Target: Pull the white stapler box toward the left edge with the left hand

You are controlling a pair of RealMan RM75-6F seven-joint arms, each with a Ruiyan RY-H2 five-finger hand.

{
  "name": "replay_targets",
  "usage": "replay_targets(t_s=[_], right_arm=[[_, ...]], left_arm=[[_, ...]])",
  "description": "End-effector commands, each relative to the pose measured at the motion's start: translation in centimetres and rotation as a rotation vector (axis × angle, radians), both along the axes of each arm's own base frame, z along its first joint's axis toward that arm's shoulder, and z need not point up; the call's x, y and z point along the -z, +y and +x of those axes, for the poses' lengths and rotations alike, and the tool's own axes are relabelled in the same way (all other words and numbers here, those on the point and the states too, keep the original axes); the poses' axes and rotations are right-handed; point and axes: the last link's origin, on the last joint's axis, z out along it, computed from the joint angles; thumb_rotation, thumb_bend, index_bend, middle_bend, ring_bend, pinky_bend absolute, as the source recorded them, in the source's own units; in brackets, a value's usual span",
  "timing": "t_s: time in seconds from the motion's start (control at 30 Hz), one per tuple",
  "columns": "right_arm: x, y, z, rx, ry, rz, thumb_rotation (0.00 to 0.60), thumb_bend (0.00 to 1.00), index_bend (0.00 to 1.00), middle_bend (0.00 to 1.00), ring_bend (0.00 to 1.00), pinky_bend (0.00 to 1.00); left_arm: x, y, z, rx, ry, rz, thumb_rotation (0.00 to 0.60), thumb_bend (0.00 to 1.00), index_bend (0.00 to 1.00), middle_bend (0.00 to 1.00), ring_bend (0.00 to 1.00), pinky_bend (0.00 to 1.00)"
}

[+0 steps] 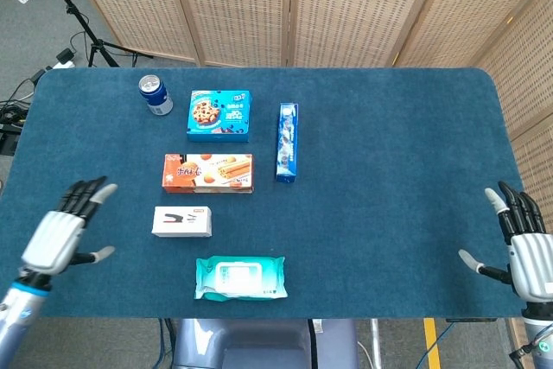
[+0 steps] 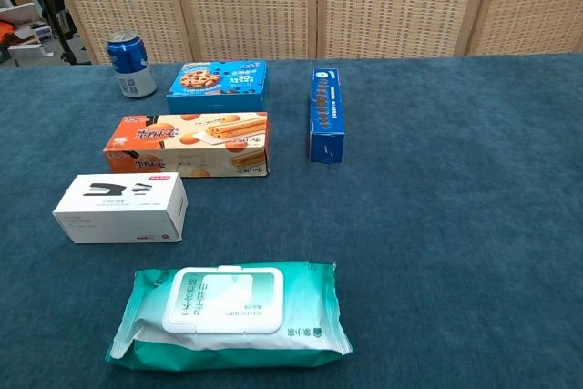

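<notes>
Head view: white stapler box point(image 1: 182, 222) flat, long axis left-right.

On the table point(image 1: 389, 170): four boxes – stapler box point(image 1: 181, 222), orange biscuit box point(image 1: 208, 173), blue cookie box point(image 1: 219, 115), narrow blue box point(image 1: 287, 142). One can point(image 1: 155, 95), one wipes pack point(image 1: 240, 277).

The stapler box point(image 1: 181, 222) is found just right of the left hand point(image 1: 59, 237), apart from it. The biscuit box point(image 1: 208, 173) is set beyond it, the wipes pack point(image 1: 240, 277) nearer. The right hand point(image 1: 525, 252) is held far right.
</notes>
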Motion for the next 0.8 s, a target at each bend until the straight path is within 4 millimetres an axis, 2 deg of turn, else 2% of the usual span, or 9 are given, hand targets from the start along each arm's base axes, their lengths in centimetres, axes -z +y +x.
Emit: replay_targets(t_s=[0.03, 0.37, 0.53, 0.67, 0.8], right_arm=[[-0.2, -0.1, -0.1, 0.003, -0.004, -0.003, 0.6, 0.0, 0.04, 0.0, 0.0, 0.02], [-0.4, -0.2, -0.3, 0.008, -0.014, -0.003, 0.6, 0.0, 0.04, 0.0, 0.0, 0.02], [-0.6, -0.3, -0.4, 0.014, -0.024, -0.007, 0.6, 0.0, 0.04, 0.0, 0.0, 0.02], [-0.7, -0.4, -0.5, 0.015, -0.027, -0.009, 0.6, 0.0, 0.04, 0.0, 0.0, 0.02], [-0.7, -0.4, -0.5, 0.016, -0.029, -0.008, 0.6, 0.0, 0.04, 0.0, 0.0, 0.02]], left_arm=[[4.0, 1.6, 3.1, 0.059, 0.035, -0.087, 0.6, 0.09, 0.0, 0.0, 0.0, 0.0], [9.1, 3.2, 5.2, 0.053, 0.039, -0.144, 0.6, 0.09, 0.0, 0.0, 0.0, 0.02], [10.9, 3.6, 5.1, 0.027, 0.032, -0.139, 0.6, 0.09, 0.0, 0.0, 0.0, 0.08], [11.8, 4.0, 4.5, -0.006, 0.028, -0.149, 0.6, 0.09, 0.06, 0.05, 0.02, 0.14], [12.5, 4.1, 3.9, -0.021, 0.031, -0.158, 0.6, 0.1, 0.18, 0.16, 0.1, 0.22]])
